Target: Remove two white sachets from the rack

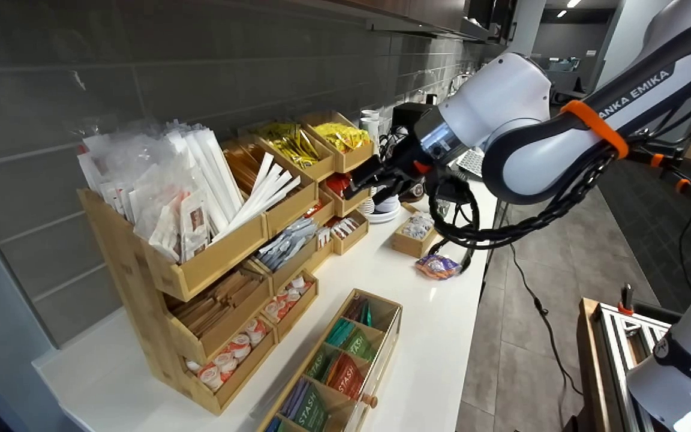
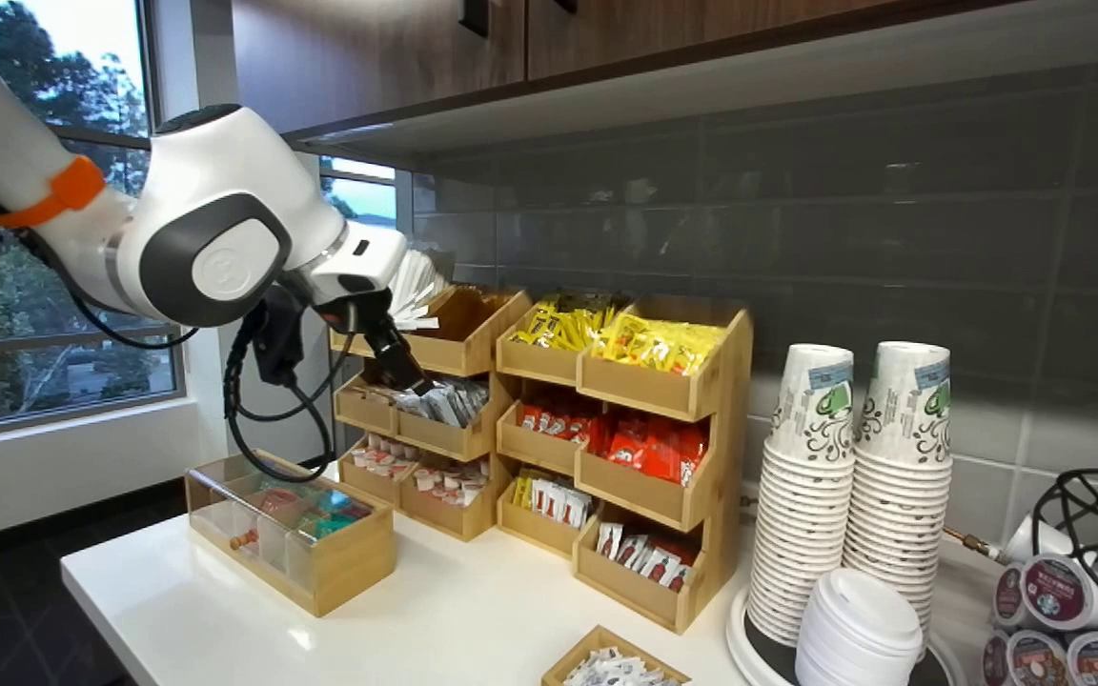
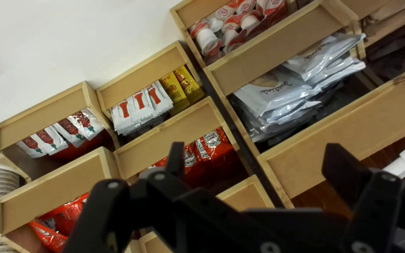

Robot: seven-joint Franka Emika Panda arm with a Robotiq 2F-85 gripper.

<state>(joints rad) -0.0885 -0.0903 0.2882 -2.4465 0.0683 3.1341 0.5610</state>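
The light-wood stepped rack (image 1: 126, 282) stands against the wall; it also shows in an exterior view (image 2: 728, 476) and the wrist view (image 3: 346, 140). White sachets with red bottle print (image 3: 139, 102) sit upright in a bottom-tier compartment beside yellow packets; they also show in an exterior view (image 2: 559, 500). White sachets with dark-red print (image 3: 70, 130) sit in the end compartment, also in an exterior view (image 2: 644, 554). A white packet with reddish print (image 1: 194, 222) leans in the top tier. I cannot tell which two are meant. My gripper (image 3: 255, 151) is open and empty in front of the rack; it shows in both exterior views (image 1: 362, 193) (image 2: 423, 386).
A low tea-packet box (image 2: 358, 562) stands before the rack. A small wooden box (image 1: 410, 246) of white packets and a purple packet (image 1: 438, 266) lie on the counter (image 1: 429, 324). Stacked cups (image 2: 802, 534) stand beside the rack. Cabinets (image 2: 701, 29) hang above.
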